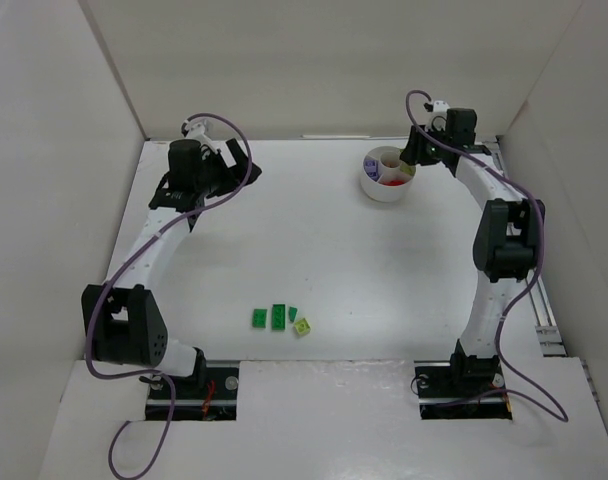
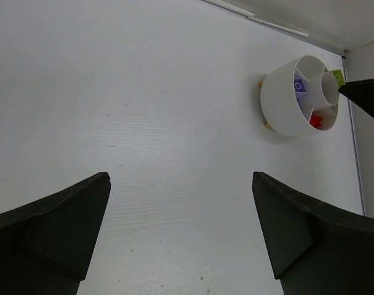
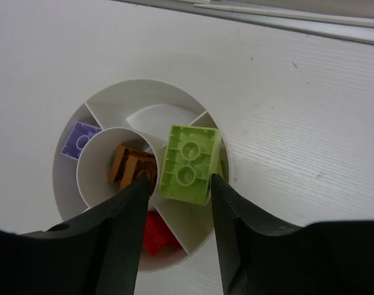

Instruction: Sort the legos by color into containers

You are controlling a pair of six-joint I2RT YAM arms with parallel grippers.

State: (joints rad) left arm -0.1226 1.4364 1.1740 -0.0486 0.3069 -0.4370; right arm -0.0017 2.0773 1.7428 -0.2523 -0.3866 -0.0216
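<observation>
Right wrist view: the right gripper [image 3: 178, 184] is opening at the lower end of a lime brick [image 3: 190, 161], studs facing the camera, with most of the brick sticking out past the fingertips. The brick is resting in the dish, across the gap between the central cup [image 3: 88, 161] and the outer rim, not squarely over one wedge. The cup is holding orange-brown pieces [image 3: 128, 167], a red piece [image 3: 155, 236] is lying in the wedge just beside the brick, and a lavender plate [image 3: 79, 140] is sitting on the opposite side. Likely trouble: resting here, the brick is risking a tumble in with red or orange, or out over the rim. A lower approach is risking a nudge to the dish. Top view: green bricks [image 1: 279, 316] are lying unsorted on the table [image 1: 384, 290] near the bases. Farther off, the left gripper [image 2: 181, 178] is gaping wide, carrying nothing.
</observation>
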